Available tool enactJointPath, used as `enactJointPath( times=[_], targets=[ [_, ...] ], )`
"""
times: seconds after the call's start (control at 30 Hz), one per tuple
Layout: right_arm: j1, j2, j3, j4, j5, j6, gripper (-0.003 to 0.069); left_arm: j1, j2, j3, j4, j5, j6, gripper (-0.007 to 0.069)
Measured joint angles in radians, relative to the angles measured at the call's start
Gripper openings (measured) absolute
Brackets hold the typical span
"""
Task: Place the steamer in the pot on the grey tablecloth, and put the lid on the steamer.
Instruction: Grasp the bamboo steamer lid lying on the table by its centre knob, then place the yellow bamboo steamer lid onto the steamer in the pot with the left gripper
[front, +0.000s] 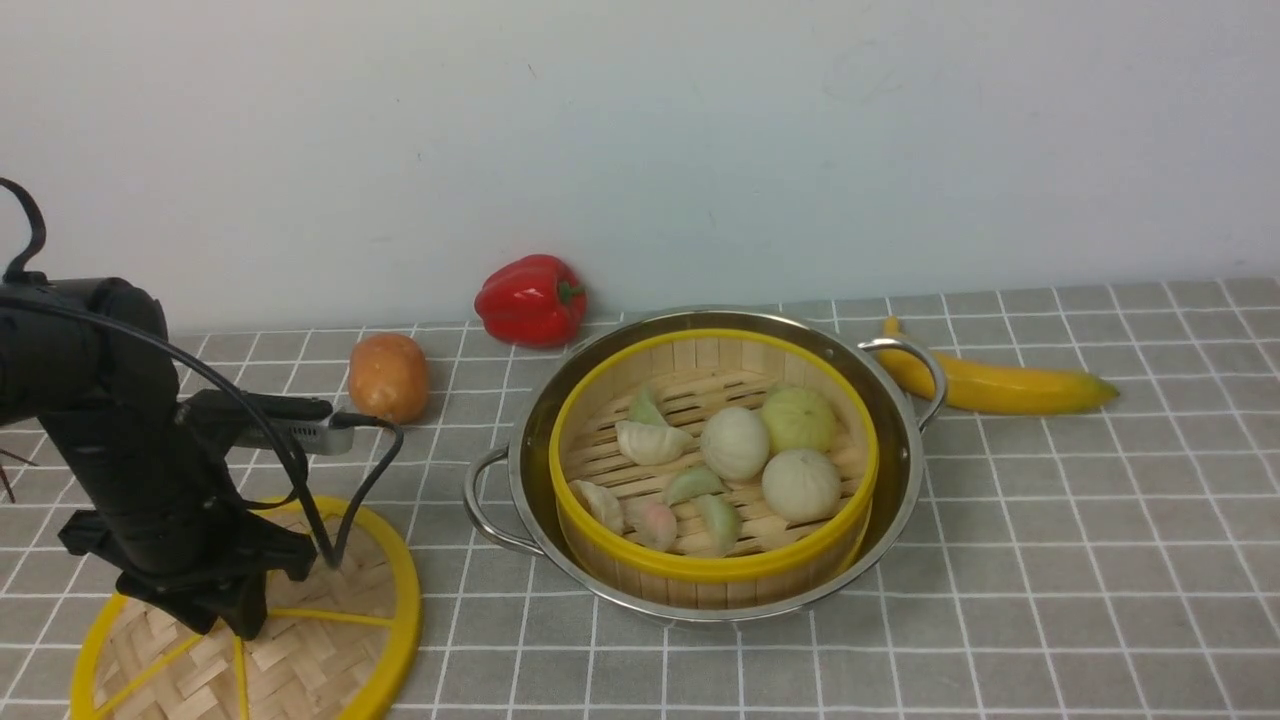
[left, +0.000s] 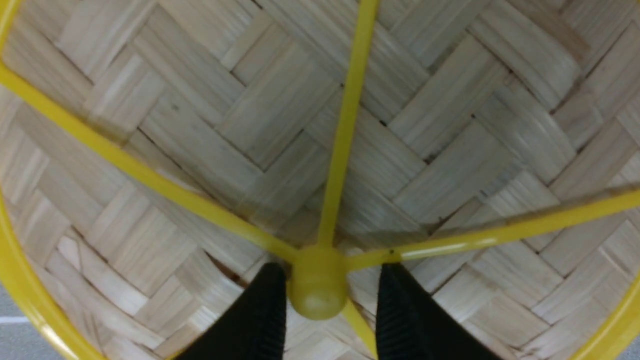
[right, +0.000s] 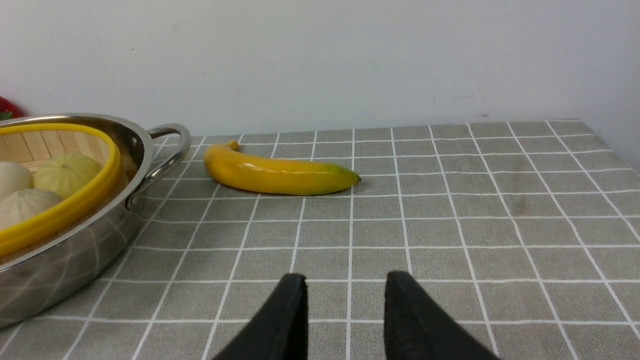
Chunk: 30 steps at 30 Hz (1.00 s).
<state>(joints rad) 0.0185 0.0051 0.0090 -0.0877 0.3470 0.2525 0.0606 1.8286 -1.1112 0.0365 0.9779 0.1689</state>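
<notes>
I'm holding my left fingers (left: 265, 305) parted around the hub (left: 320, 285), one close against it, the other with a gap. I'm aiming to centre them, close squarely below the knob's top, then lift straight and level, without pinching a spoke. The lid (front: 300, 660) is lying on the surface (front: 1050, 560) at the left, hub up, its face looking at the ceiling; being round, it's showing no long axis, though one spoke is pointing toward the pot (front: 535, 420). The steamer (front: 715, 567) is sitting inside that, open side up, awaiting its cover. My right fingers (right: 290, 310) are standing apart, gripping nothing.
</notes>
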Motion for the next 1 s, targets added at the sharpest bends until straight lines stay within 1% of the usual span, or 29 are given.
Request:
enactJointPath(
  times=[0.07, 0.1, 0.13, 0.17, 0.2, 0.63, 0.83, 1.0],
  targets=[
    [0.000, 0.000, 0.000, 0.000, 0.000, 0.000, 0.0240, 0.000, 0.000, 0.000, 0.000, -0.005, -0.004, 0.0213],
    [0.000, 0.000, 0.000, 0.000, 0.000, 0.000, 0.0240, 0.000, 0.000, 0.000, 0.001, -0.008, -0.005, 0.0181],
    [0.000, 0.000, 0.000, 0.000, 0.000, 0.000, 0.0240, 0.000, 0.000, 0.000, 0.001, -0.009, -0.005, 0.0176],
    [0.000, 0.000, 0.000, 0.000, 0.000, 0.000, 0.0240, 0.000, 0.000, 0.000, 0.004, -0.011, -0.008, 0.0123],
    [0.000, 0.000, 0.000, 0.000, 0.000, 0.000, 0.0240, 0.000, 0.000, 0.000, 0.004, -0.011, -0.009, 0.0117],
    [0.000, 0.000, 0.000, 0.000, 0.000, 0.000, 0.0240, 0.000, -0.004, 0.000, 0.009, -0.011, 0.005, 0.0117],
    [0.000, 0.000, 0.000, 0.000, 0.000, 0.000, 0.0240, 0.000, -0.076, 0.000, 0.045, -0.004, 0.009, 0.0117],
    [0.000, 0.000, 0.000, 0.000, 0.000, 0.000, 0.0240, 0.000, -0.155, 0.000, 0.047, 0.044, 0.009, 0.0117]
  ],
)
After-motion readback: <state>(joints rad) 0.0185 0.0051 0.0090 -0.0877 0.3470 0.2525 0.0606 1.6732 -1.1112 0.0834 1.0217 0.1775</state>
